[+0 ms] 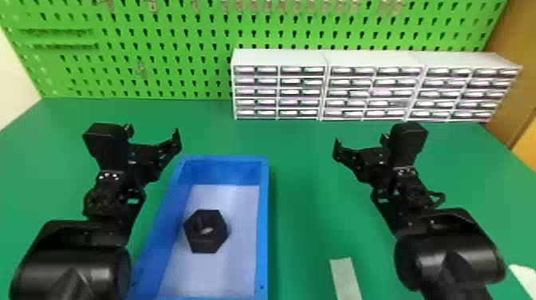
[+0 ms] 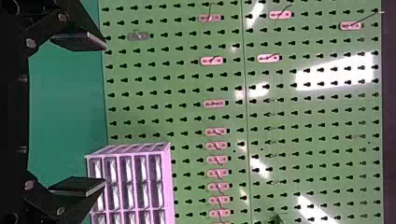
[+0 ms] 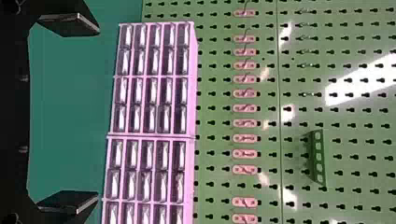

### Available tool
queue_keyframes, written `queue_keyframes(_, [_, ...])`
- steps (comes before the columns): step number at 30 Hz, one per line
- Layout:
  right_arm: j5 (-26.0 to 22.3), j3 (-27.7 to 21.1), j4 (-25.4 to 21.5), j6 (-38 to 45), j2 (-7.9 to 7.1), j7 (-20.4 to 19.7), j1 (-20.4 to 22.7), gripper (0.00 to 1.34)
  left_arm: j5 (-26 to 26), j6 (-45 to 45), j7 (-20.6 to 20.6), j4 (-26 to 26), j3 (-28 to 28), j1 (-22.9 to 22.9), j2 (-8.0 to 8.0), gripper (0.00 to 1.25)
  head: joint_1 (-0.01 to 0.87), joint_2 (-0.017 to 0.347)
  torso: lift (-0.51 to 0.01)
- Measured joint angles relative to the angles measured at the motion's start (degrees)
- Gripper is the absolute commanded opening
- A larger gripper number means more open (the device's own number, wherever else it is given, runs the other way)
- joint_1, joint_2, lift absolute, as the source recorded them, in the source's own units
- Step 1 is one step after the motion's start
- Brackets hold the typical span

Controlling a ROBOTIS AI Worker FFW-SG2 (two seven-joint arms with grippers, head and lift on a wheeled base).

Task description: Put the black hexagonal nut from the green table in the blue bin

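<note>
Left gripper (image 1: 152,133) and right gripper (image 1: 361,140), the latter at its three o'clock, both stand wide open and empty. The black nut (image 1: 207,244), at the left gripper's five o'clock, lies inside the blue bin (image 1: 263,223); placing judged complete, next move merely withdrawal, avoiding the rim. On the green table (image 1: 303,207), a pale strip (image 1: 345,275) sits at the bin's four o'clock, white drawers (image 1: 347,93) at one o'clock
</note>
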Motion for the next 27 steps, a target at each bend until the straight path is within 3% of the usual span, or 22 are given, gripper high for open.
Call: queue_keyframes(27, [0.2, -1.5, 0.3, -0.7, 0.21, 0.0, -1.5, 1.27, -0.2, -0.4, -0.9, 0.5, 0.1, -1.8, 0.0, 1.01, 0.686, 0.052, -0.097])
